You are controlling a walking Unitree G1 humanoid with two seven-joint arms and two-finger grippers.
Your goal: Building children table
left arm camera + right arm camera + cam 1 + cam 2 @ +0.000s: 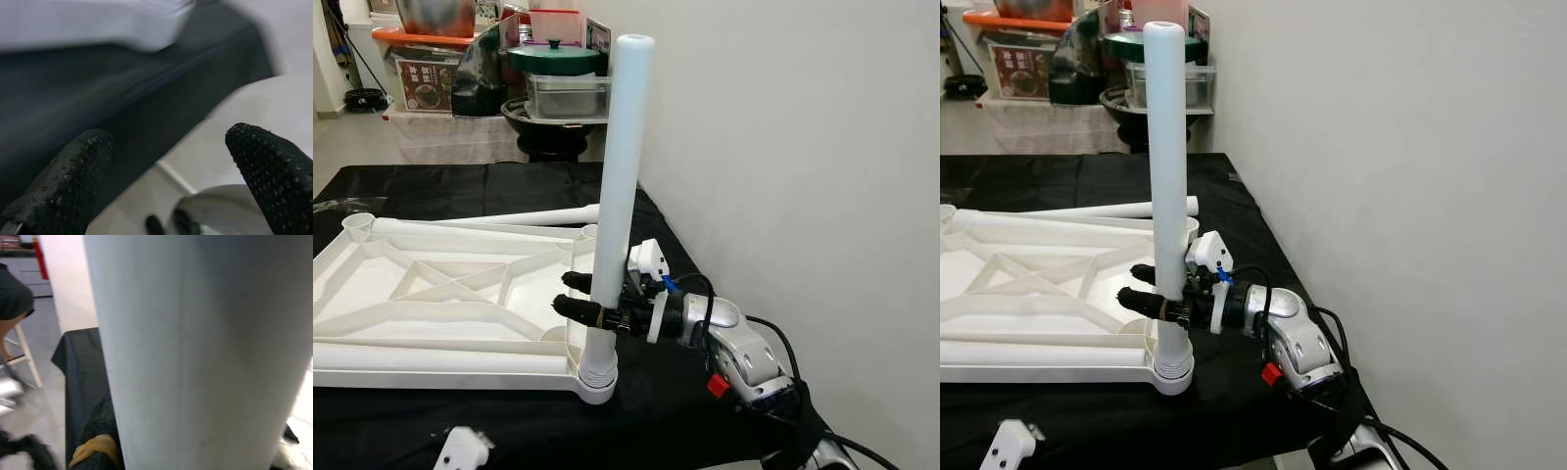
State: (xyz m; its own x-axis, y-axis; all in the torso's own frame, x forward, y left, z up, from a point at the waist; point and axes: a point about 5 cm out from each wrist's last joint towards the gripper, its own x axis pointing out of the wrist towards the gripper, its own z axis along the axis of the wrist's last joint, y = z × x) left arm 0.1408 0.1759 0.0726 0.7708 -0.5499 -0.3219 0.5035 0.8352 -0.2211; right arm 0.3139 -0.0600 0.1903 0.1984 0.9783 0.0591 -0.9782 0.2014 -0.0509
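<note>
right tool (579,297) clamped on upright leg (623,166) | left tool (166,171) apart over black cloth (98,98)

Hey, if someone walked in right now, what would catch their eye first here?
A tall white table leg stands upright in the near corner socket of the upside-down white tabletop on the black-covered table. The right gripper is clamped around the leg low down, just above the socket. Another white leg lies along the tabletop's far edge.

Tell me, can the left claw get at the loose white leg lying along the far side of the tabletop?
Probably not without stretching: the left claw sits low at the near edge, with the whole upturned tabletop between it and the loose leg.
</note>
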